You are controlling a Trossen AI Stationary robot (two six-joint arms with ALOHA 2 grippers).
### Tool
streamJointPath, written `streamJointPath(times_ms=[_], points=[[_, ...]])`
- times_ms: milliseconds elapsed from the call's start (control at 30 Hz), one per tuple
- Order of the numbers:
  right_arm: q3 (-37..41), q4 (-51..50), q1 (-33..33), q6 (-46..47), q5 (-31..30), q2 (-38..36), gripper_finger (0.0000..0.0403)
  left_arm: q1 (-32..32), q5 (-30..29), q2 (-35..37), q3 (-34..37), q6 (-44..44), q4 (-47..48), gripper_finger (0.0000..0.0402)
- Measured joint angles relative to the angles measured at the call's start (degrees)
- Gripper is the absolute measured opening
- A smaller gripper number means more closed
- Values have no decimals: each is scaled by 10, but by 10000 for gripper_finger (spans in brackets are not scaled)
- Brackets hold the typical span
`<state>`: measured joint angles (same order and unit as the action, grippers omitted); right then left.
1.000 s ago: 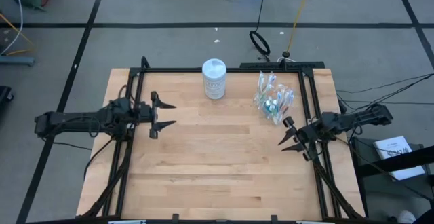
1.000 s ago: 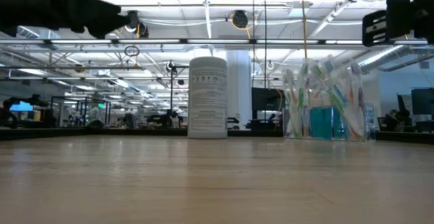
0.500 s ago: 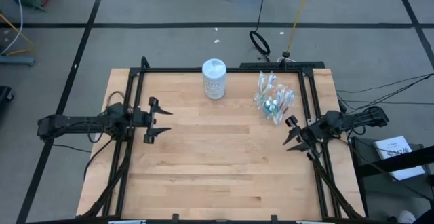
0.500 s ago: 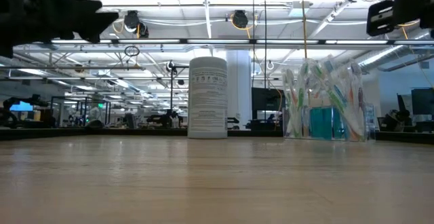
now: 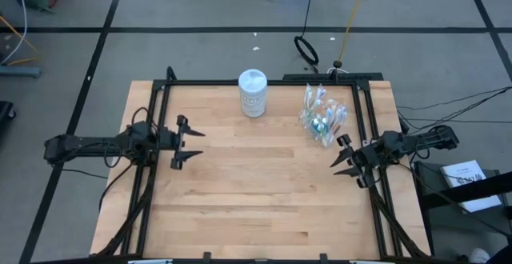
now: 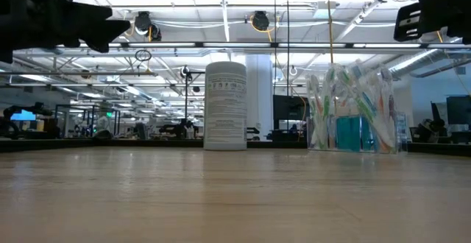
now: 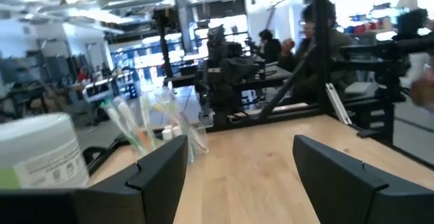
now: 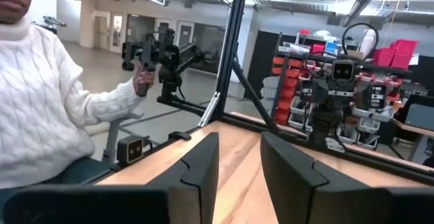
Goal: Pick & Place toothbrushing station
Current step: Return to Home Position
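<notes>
I have the left gripper hanging over the left side of the table, fingers spread wide with nothing between them. The right gripper hangs at the right edge, its fingers parted and empty too. The clear cup stands at the far right, just beyond that gripper, packed with toothbrushes and teal tubes, well apart from the white canister.

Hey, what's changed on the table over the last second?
The left tool pulled back a little toward its own side, and the right tool barely shifted outward. Both stayed open and empty. The toothbrush cup and white canister did not move.
</notes>
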<state>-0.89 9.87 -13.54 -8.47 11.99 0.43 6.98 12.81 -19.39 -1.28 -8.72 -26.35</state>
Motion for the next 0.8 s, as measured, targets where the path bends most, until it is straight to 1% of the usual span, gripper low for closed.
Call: streamJointPath(times_ms=[67, 233, 400, 567, 633, 700, 800], points=[[0, -1, 0, 3, 0, 0, 100, 0, -15, 7, 0, 13, 10, 271], [0, 0, 0, 0, 0, 0, 100, 0, -75, 35, 0, 41, 90, 271], [0, 0, 0, -2, 0, 0, 100, 0, -68, 82, 0, 48, 138, 271], [0, 0, 0, -2, 0, 0, 100, 0, -75, 148, 0, 51, 248, 271], [0, 0, 0, -2, 0, 0, 100, 0, -85, 173, 0, 52, 261, 271], [0, 0, 0, -2, 0, 0, 100, 0, -87, 190, -1, 36, 261, 271], [1, 0, 0, -2, 0, 0, 100, 0, -90, 191, -1, 12, 262, 271]])
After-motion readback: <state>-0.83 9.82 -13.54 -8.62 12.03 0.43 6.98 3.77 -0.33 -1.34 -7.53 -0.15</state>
